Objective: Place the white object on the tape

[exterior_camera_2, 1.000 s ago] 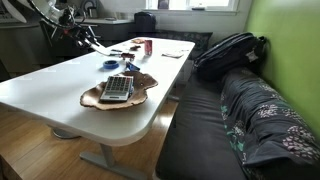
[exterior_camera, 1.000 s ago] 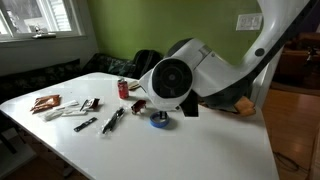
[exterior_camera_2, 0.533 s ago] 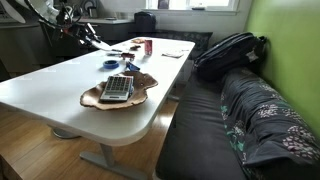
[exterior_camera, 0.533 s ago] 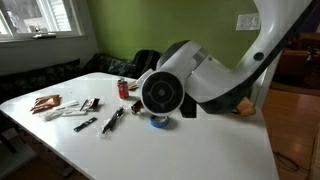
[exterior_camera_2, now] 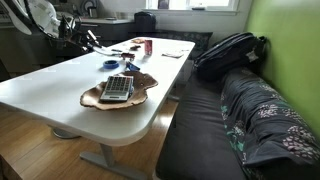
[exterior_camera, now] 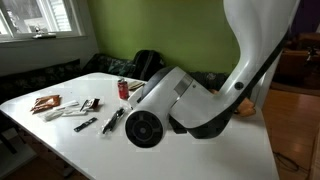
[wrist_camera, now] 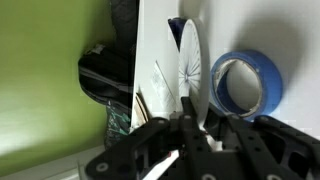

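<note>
In the wrist view my gripper (wrist_camera: 192,118) is shut on the white object (wrist_camera: 190,62), a thin whitish disc seen edge-on and held upright between the fingers. The blue tape (wrist_camera: 248,82), a low ring with an open centre, lies on the white table just to the right of the disc, apart from it. In an exterior view the tape is a small blue spot (exterior_camera_2: 110,65) on the table, with the gripper (exterior_camera_2: 90,40) above and behind it. In an exterior view the big white arm (exterior_camera: 175,100) hides both tape and disc.
A red can (exterior_camera: 123,88) and pens (exterior_camera: 112,120) lie on the white table (exterior_camera: 60,140). A brown wooden bowl (exterior_camera_2: 140,92) holding a grey keypad sits near the table end. A black backpack (exterior_camera_2: 230,52) lies on the dark sofa; it also shows in the wrist view (wrist_camera: 105,75).
The arm has swung lower and nearer the camera in an exterior view. It now covers the blue tape, which showed below it before.
</note>
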You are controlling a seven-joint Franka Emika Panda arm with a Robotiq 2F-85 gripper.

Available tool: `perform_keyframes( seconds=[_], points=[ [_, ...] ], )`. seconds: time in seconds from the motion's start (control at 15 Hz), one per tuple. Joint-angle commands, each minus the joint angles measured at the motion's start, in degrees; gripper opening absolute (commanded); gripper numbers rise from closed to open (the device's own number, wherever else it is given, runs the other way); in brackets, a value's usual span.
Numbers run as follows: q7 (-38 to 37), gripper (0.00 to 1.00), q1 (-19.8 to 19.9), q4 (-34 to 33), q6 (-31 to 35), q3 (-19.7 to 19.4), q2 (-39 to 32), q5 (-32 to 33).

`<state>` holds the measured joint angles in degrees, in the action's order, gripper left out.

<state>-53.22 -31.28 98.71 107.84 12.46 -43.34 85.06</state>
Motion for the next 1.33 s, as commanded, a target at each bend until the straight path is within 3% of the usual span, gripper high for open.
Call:
perform_keyframes(
  seconds=[0.0, 0.93, 1.27],
  points=[
    [-0.8, 0.04, 0.8, -4.6, 2.6, 0.7, -4.1, 4.3],
    [0.0, 0.04, 2.6, -12.8, 8.5, -0.2, -11.0, 7.0],
    [-0.7, 0.04, 2.2, -13.3, 7.5, -0.8, -11.6, 6.7]
  ],
)
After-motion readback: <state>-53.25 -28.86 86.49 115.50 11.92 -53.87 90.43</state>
